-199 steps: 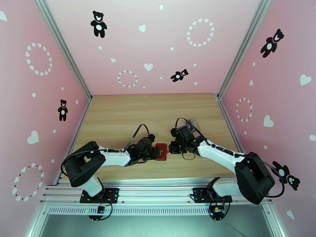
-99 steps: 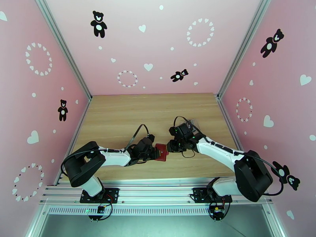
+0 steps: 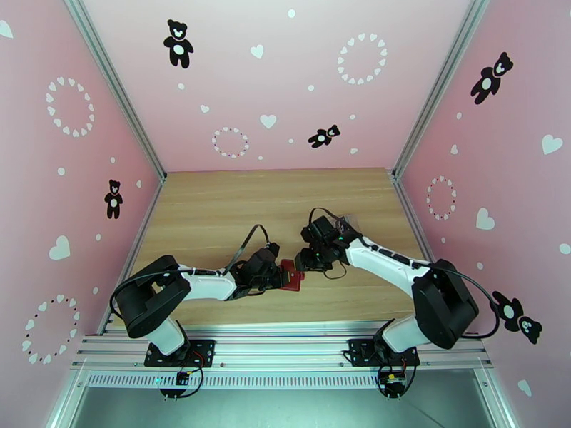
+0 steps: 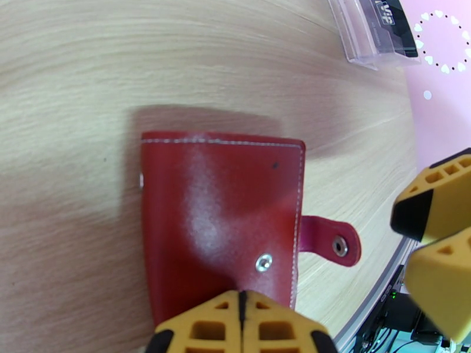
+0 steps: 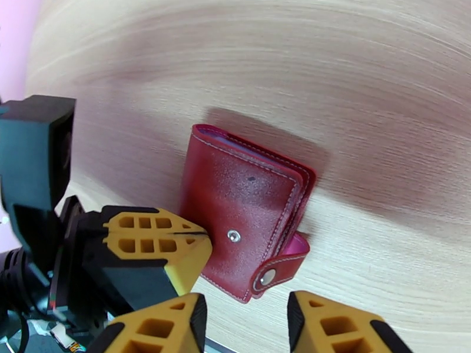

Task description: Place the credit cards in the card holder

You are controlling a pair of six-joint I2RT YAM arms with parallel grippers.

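Note:
The card holder is a dark-red wallet, folded closed, with its snap tab hanging loose on the right side. It hovers just above the wood and casts a shadow. My left gripper is shut on its near edge, and its yellow fingers also appear in the right wrist view, pinching the card holder. My right gripper stands open just short of the tab side, fingers apart, touching nothing. From above, the card holder sits between the left gripper and the right gripper. The credit cards are out of view.
A clear plastic pouch with dark contents lies on the wooden table behind the right arm. Pink walls close the table in on three sides. The arm bases stand on a metal rail at the near edge.
My right gripper has moved left toward the card holder and its fingers have opened. The left gripper and the card holder have stayed in place.

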